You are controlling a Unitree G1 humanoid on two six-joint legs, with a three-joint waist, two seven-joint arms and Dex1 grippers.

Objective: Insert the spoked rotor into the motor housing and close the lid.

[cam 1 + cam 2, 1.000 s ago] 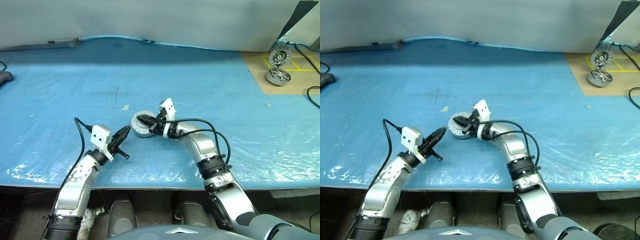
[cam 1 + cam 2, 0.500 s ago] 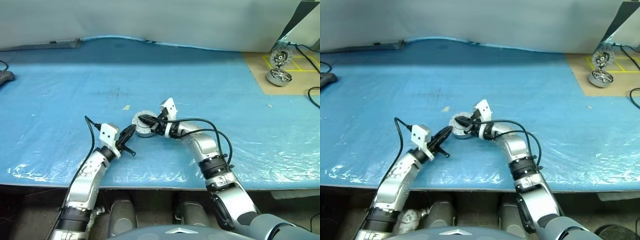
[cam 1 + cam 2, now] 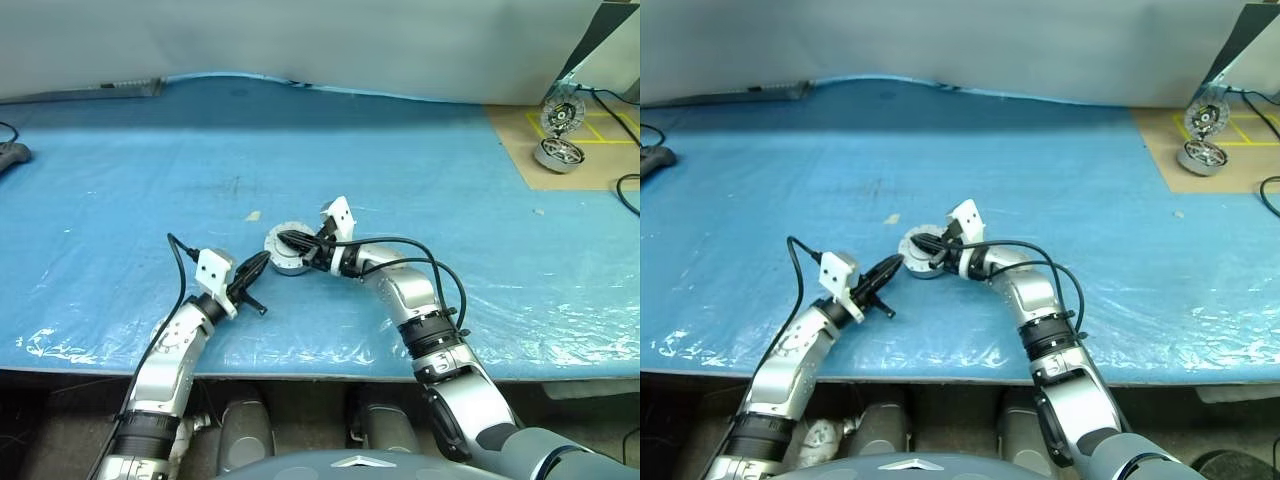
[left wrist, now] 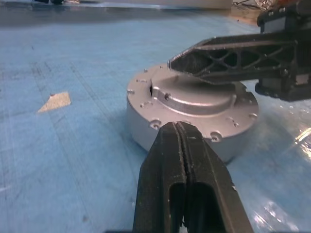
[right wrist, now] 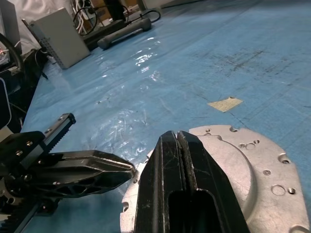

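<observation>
The motor housing (image 3: 286, 248) sits near the front of the blue table cover (image 3: 400, 160), its lid (image 4: 194, 94) shut on top with the plain grey face and raised centre upward. In the head views the right gripper (image 3: 283, 238) reaches in from the right and lies across the top of the lid, its black fingers pressed together on nothing. The left gripper (image 3: 262, 259) points at the housing's near-left side, fingers also together, its tip just beside the wall (whether it touches I cannot tell). A small tan scrap (image 3: 252, 214) lies on the cover just behind and left of the housing. Far off at the right back corner, a second motor unit (image 3: 556, 151) rests on tan cardboard (image 3: 520, 150), well apart from the arms.

From the left wrist, the closed left fingers (image 4: 165, 160) rise in front of the housing's grey wall, and the right gripper's lattice fingers (image 4: 233, 53) rest over the lid's raised centre.

From the right wrist, the closed right fingers (image 5: 165, 170) lie over the lid's raised centre, with the left gripper's tip meeting the housing edge.
</observation>
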